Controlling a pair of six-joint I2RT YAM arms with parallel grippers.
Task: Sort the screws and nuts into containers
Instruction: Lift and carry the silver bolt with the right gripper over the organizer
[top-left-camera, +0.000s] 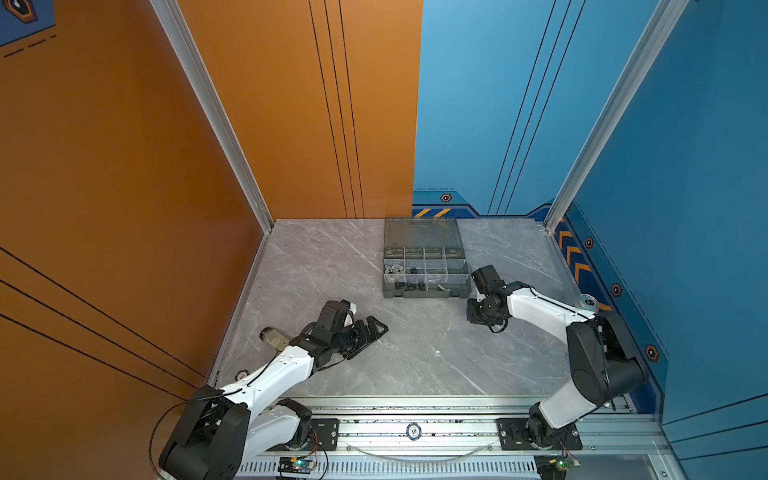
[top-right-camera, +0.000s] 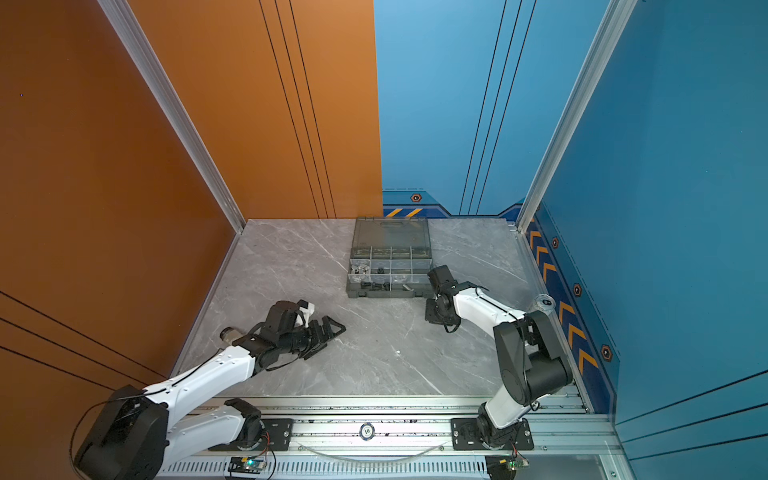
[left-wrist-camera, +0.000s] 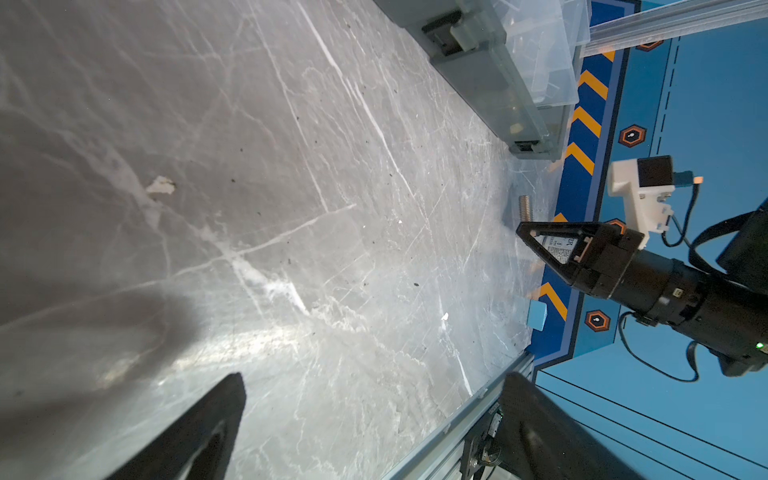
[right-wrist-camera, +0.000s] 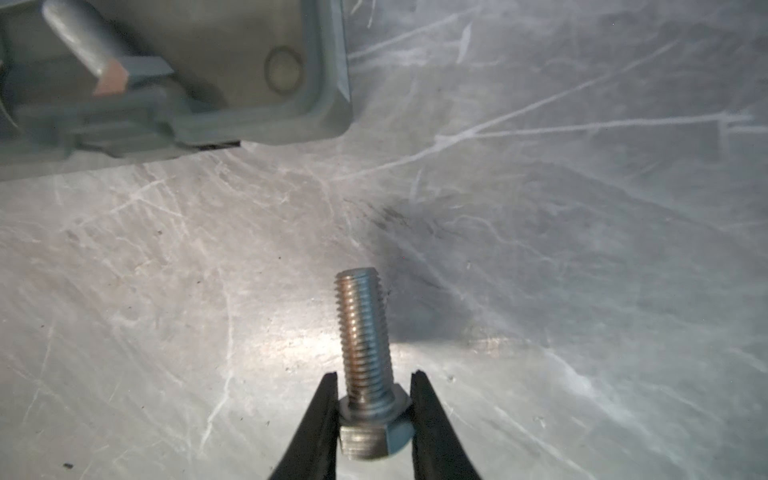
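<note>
Pinching silver hex bolt (right-wrist-camera: 365, 332) by its head with right end effector (right-wrist-camera: 374, 386), over worktop (right-wrist-camera: 582, 291) near organizer box (right-wrist-camera: 324, 104) corner. Threaded shank straight out beyond the grip, long axis in line with it. Holding left end effector (left-wrist-camera: 374, 380) spread wide.

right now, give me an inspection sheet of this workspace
surface: grey marble table, one small white fleck
job's things: box, lid open, small hardware in some cells; one silver screw outside it
clutter: can, chip on the rail, clear round thing
grippers: left gripper open, empty; right gripper shut on the screw's head
cables: black loop under right arm
surroundings: orange wall, blue wall
</note>
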